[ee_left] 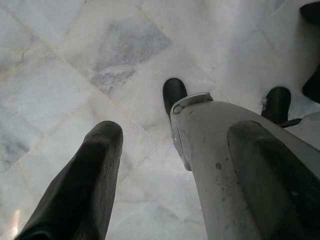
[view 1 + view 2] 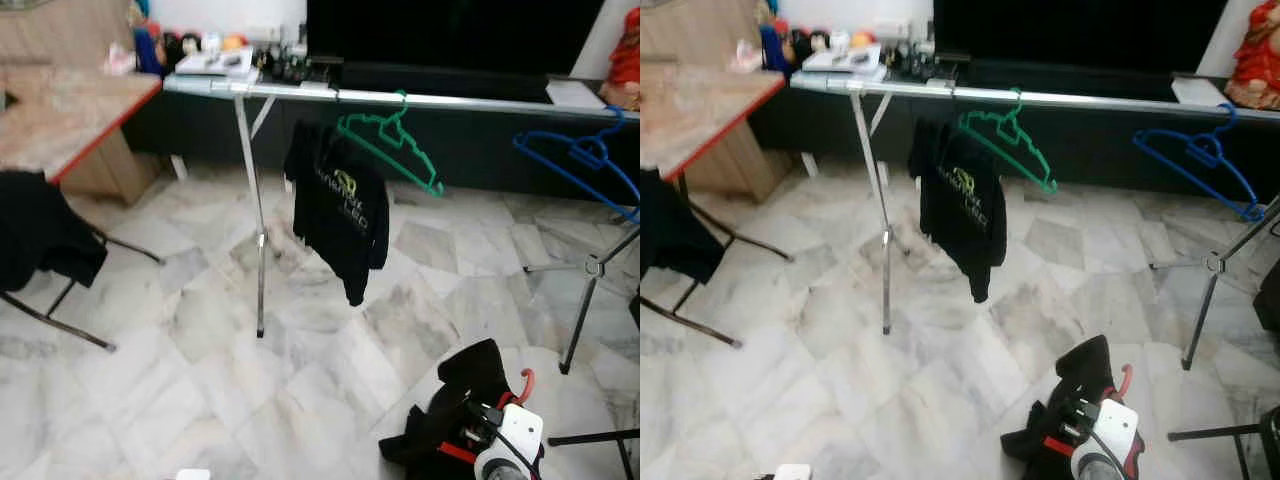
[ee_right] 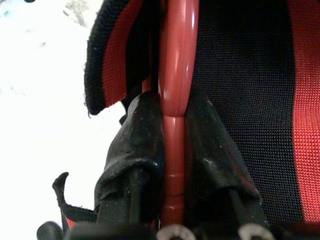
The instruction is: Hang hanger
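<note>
A wooden table (image 2: 70, 105) stands left on the marble floor (image 2: 180, 370), dark television (image 2: 450, 30) behind.

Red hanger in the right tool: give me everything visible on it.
The red hanger looks like smooth glossy plastic, with a round rod section and a ridged joint. The right tool is shut on it, one black finger pressing each side. A black garment with red stripes hangs on it. Its curved hook pokes out above the garment, low over the marble floor.

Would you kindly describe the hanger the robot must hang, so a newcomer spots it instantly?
Below the silver rail, low at the robot's right, the right gripper pinches a red hanger carrying a black-and-red garment. The green hanger and blue hanger hang bare.
</note>
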